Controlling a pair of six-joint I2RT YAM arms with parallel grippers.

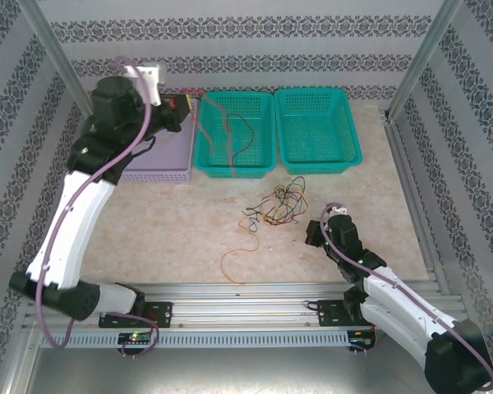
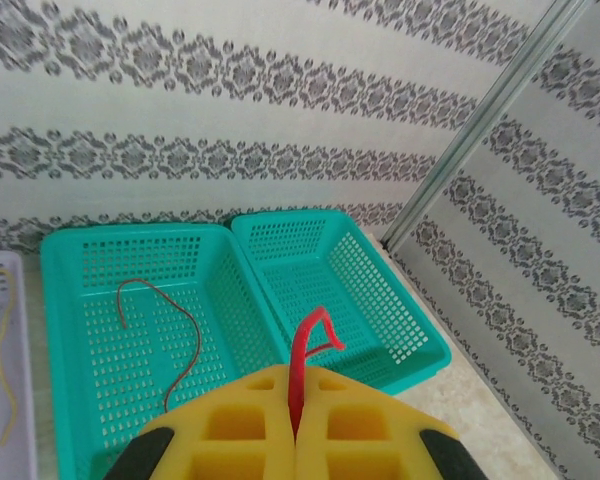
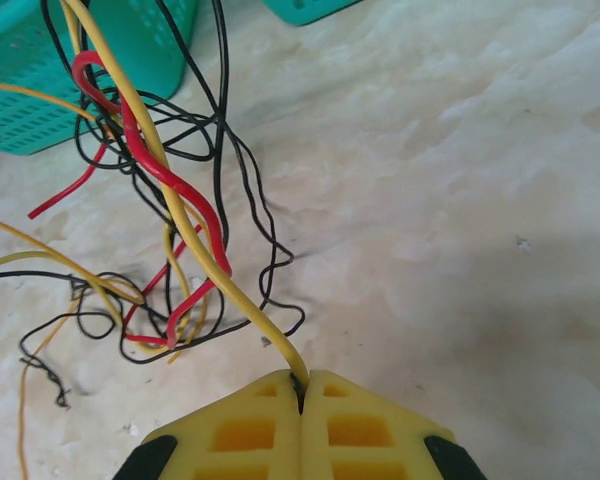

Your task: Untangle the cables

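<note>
White-black left arm (image 1: 70,222), right arm (image 1: 403,300), mauve hoses (image 1: 138,138), yellow jaws

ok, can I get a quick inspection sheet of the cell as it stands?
surface: beige table, one orange wire trailing out of the tangle.
job's things: red, yellow and black tangle on the table; dark red wire in left teal basket; yellow wire in lavender tray.
clutter: nothing seen.
grippers: left gripper shut on red cable, raised by the baskets; right gripper shut on yellow cable from the tangle.
cables: mauve hoses along both arms.
surroundings: patterned walls, metal frame posts, right teal basket.
</note>
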